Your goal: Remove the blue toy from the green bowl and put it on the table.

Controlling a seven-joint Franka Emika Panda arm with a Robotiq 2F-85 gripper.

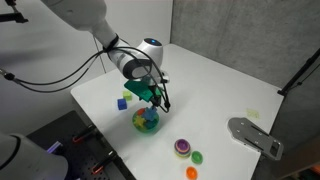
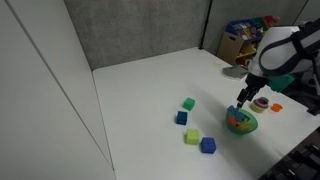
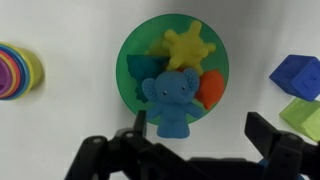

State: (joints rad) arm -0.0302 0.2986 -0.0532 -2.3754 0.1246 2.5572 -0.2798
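Note:
The green bowl (image 3: 135, 48) fills the middle of the wrist view. In it lie a blue elephant-shaped toy (image 3: 170, 100), a yellow star toy (image 3: 187, 45), an orange toy (image 3: 211, 90) and a teal piece. The blue toy lies over the bowl's lower rim. My gripper (image 3: 197, 136) is open and hangs right above the bowl; the blue toy is just inside the left finger, apart from the right one. In both exterior views the gripper (image 1: 152, 98) (image 2: 243, 100) hovers just over the bowl (image 1: 146, 123) (image 2: 240, 124) on the white table (image 1: 215, 85).
Two blue and two green cubes lie beside the bowl (image 2: 182, 117) (image 2: 192, 137) (image 3: 297, 75). A stack of coloured rings (image 3: 15, 72) (image 1: 182, 147), a green disc (image 1: 197, 156) and an orange piece (image 1: 192, 172) lie nearby. A grey plate (image 1: 255, 136) sits at the table edge.

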